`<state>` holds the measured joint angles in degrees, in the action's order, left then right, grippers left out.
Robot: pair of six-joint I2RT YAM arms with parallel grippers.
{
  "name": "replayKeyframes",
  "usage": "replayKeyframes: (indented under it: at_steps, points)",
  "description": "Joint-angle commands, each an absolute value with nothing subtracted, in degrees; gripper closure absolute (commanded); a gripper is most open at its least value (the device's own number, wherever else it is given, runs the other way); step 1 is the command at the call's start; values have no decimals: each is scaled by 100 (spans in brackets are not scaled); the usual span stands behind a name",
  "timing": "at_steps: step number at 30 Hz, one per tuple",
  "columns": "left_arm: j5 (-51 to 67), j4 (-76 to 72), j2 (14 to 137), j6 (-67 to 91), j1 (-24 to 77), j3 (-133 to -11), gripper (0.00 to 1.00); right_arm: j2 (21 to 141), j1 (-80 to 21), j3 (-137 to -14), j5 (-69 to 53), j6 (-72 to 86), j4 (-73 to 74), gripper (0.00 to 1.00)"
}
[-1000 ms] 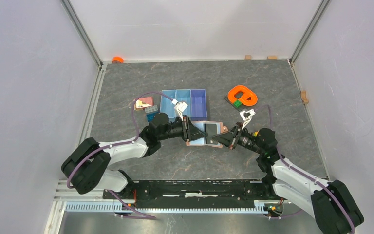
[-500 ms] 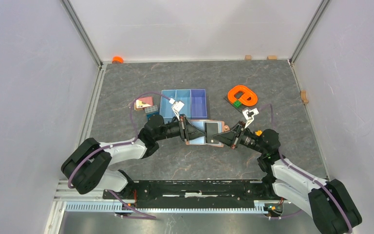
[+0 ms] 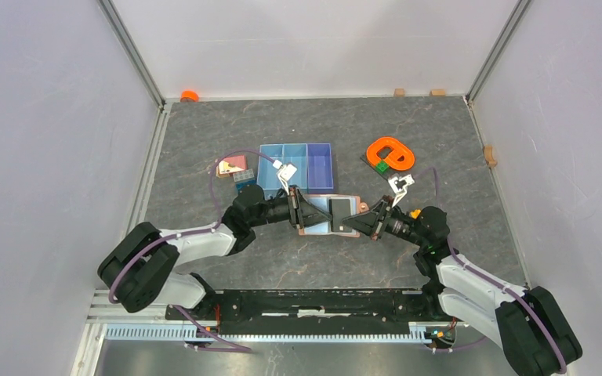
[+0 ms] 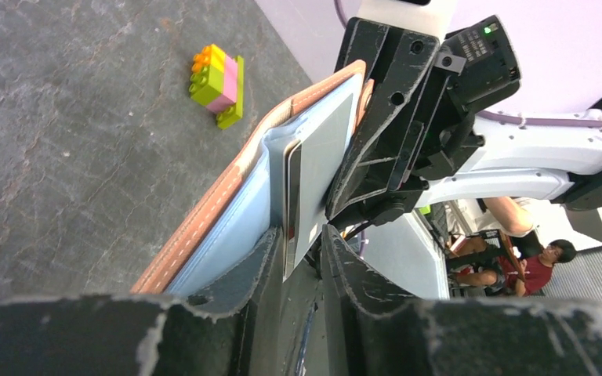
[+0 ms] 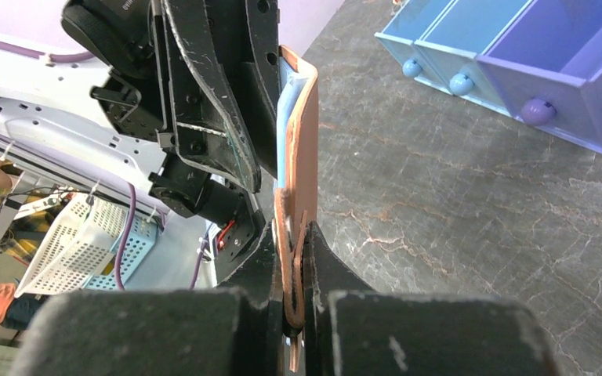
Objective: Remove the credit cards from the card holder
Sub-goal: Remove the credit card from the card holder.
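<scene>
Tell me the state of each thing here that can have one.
card holder, open, one edge pinched in the right gripper
credit card, still in the card holder, not pulled out
right gripper, shut on the card holder
left gripper, fingers astride the credit card's edge, grip unclear

A dark grey, pale-veined table [image 3: 439, 125] is being closed in on three sides by plain pale walls: a left wall [image 3: 47, 117], a back wall [image 3: 313, 39] and a right wall [image 3: 580, 117]. A metal post [image 3: 132, 51] is being seen rising at its far left corner, and another post [image 3: 498, 51] at its far right corner. Soft, even light is being cast over everything. A black rail [image 3: 313, 301] is being carried along its near edge. Beyond it, a seated person in red [image 4: 545, 266] is being glimpsed.
</scene>
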<state>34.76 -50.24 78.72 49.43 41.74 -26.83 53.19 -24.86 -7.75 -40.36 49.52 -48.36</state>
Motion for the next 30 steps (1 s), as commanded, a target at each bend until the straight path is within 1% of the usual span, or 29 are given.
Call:
replayKeyframes:
  at_steps: [1, 3, 5, 6, 7, 10, 12, 13, 16, 20, 22, 30]
  points:
    - [3268, -4372, 7437, 4616, 4386, -2954, 69, 5217, -2557, -960, -3946, 4636, -4437, 100]
    - [3173, -4274, 7355, 4518, 4386, -2926, 70, 5188, -2555, -974, -3920, 4597, -4351, 100]
    - [3340, -4484, 7401, 4605, 4386, -2929, 84, 5201, -2558, -969, -3950, 4612, -4394, 100]
    - [3447, -4596, 7469, 4657, 4387, -2941, 86, 5217, -2558, -969, -3981, 4643, -4434, 100]
    - [3485, -4632, 7515, 4704, 4386, -2955, 86, 5239, -2555, -962, -3997, 4657, -4470, 100]
    - [3372, -4526, 7552, 4687, 4386, -2963, 83, 5239, -2557, -962, -3969, 4641, -4444, 100]
    - [3347, -4492, 7516, 4659, 4386, -2958, 77, 5207, -2557, -962, -3955, 4626, -4413, 100]
    - [3314, -4456, 7467, 4635, 4386, -2944, 73, 5190, -2553, -970, -3943, 4609, -4396, 100]
    - [2917, -4074, 7218, 4476, 4385, -2903, 64, 5134, -2557, -997, -3846, 4508, -4222, 100]
    - [2415, -3539, 6935, 4278, 4377, -2869, 64, 5047, -2558, -1013, -3750, 4415, -4079, 100]
    - [2404, -3533, 6903, 4254, 4377, -2850, 64, 5042, -2557, -1019, -3744, 4404, -4054, 100]
    - [2940, -4110, 7188, 4460, 4377, -2870, 65, 5076, -2557, -979, -3831, 4491, -4225, 100]
